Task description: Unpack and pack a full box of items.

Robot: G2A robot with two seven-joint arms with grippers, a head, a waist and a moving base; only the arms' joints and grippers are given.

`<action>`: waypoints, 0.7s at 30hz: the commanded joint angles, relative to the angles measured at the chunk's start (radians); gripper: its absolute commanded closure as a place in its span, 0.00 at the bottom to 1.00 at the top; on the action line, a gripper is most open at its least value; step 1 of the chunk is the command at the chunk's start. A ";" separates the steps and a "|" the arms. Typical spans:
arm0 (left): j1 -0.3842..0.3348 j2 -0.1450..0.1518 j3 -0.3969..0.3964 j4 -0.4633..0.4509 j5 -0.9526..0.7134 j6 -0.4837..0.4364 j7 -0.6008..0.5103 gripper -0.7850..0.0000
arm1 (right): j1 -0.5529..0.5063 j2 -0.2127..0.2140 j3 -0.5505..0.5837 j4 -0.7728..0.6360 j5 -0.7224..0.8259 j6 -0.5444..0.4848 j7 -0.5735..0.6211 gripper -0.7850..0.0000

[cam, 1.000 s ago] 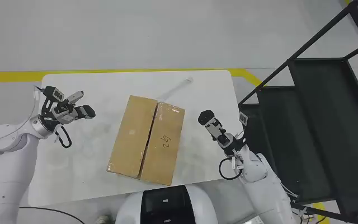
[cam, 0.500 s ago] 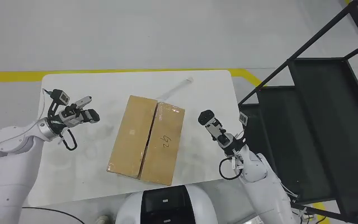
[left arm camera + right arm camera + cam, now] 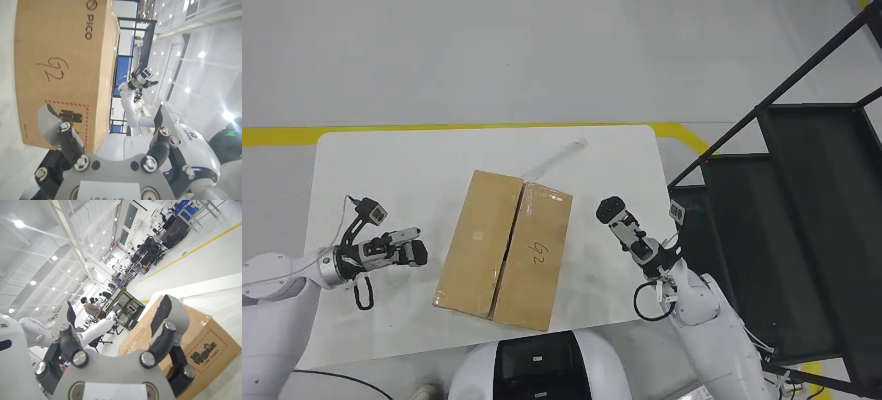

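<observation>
Hovering just beside the box's left side, your left gripper (image 3: 418, 251) is spread wide, holding nothing. The rectangular brown cardboard box (image 3: 504, 248), flaps closed and taped, sits mid-way on the smooth white table (image 3: 612, 160). Your right gripper (image 3: 610, 211) hangs near its right side, likewise agape.

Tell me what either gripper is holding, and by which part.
Nothing is held: the left gripper and right gripper are both open and empty, apart from the box.
</observation>
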 commanded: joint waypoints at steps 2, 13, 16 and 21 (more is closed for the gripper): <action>-0.006 -0.001 0.009 0.006 -0.009 -0.011 -0.039 0.00 | 0.025 0.001 0.004 0.008 -0.108 0.024 0.003 0.00; -0.005 0.015 0.011 0.020 0.057 -0.016 -0.085 0.00 | 0.230 -0.028 -0.085 0.212 -0.467 0.049 -0.249 0.00; 0.011 0.021 0.005 0.007 0.059 -0.013 -0.087 0.00 | 0.305 -0.039 -0.124 0.303 -0.534 0.065 -0.306 0.00; 0.040 0.037 0.001 -0.031 0.078 0.000 -0.101 0.00 | 0.416 -0.054 -0.178 0.453 -0.583 0.093 -0.351 0.00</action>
